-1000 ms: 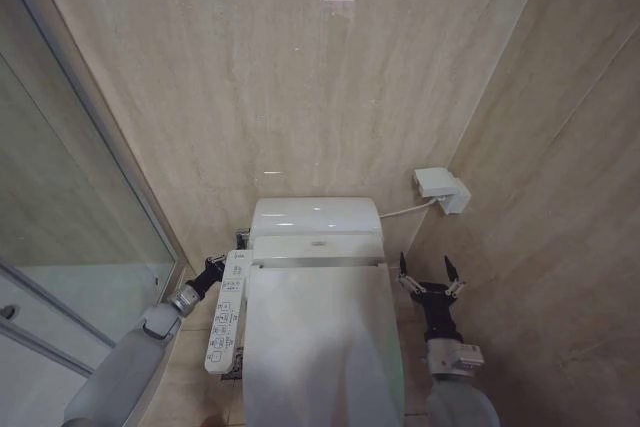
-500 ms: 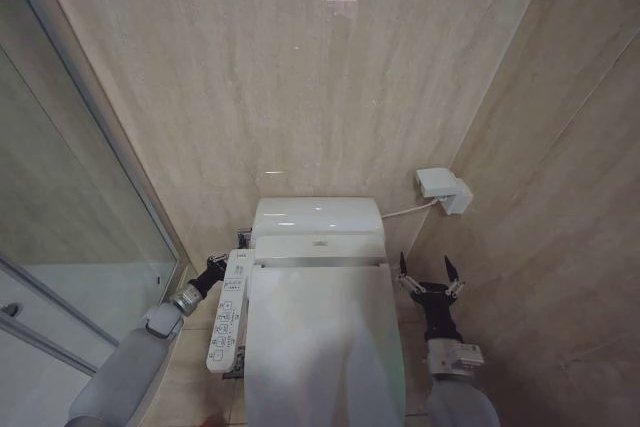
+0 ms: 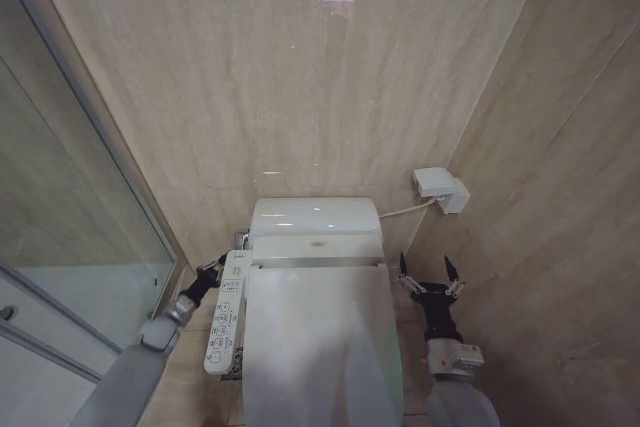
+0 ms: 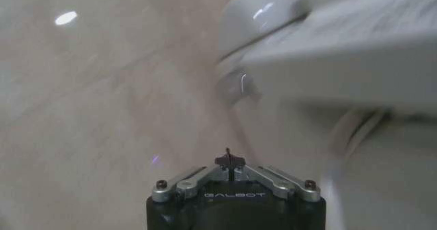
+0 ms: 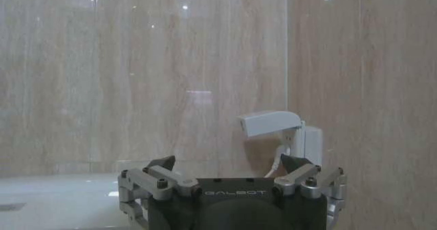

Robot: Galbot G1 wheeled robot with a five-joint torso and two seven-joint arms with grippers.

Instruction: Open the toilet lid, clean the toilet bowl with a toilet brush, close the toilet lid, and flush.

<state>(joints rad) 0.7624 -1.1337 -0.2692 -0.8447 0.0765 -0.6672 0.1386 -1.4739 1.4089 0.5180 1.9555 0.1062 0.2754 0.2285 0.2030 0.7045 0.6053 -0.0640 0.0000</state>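
Toilet lid (image 3: 320, 342): down, flat over the bowl, long oval running from the tank toward me. Left edge sits right beside the control panel (image 3: 224, 312); right edge has a strip of open floor before the wall.

Tank (image 3: 315, 217): white, against the back wall, just behind the lid's rear edge.

Control panel: white arm w/ buttons, along the lid's left side, pointing toward me.

My left end effector (image 3: 212, 271): low on the toilet's left, in the narrow gap betw. panel and glass shower wall (image 3: 70, 207), near the panel's rear end. Tips partly behind the panel in the head view; wrist cam (image 4: 230, 161) blurred but fingers are together. Tight room here: glass on one side, toilet body on the other.

My right end effector (image 3: 424, 277): on the toilet's right, off the lid edge, touching nothing. Fingers spread apart, nothing betw. them, pointing toward the back wall. Wrist cam shows both finger bases (image 5: 232, 186) wide. More room this side, up to the side wall.

Wall box (image 3: 441, 188): white, in the right rear corner, cable running to the tank. Also in right wrist cam (image 5: 280, 130), well ahead of the fingers.
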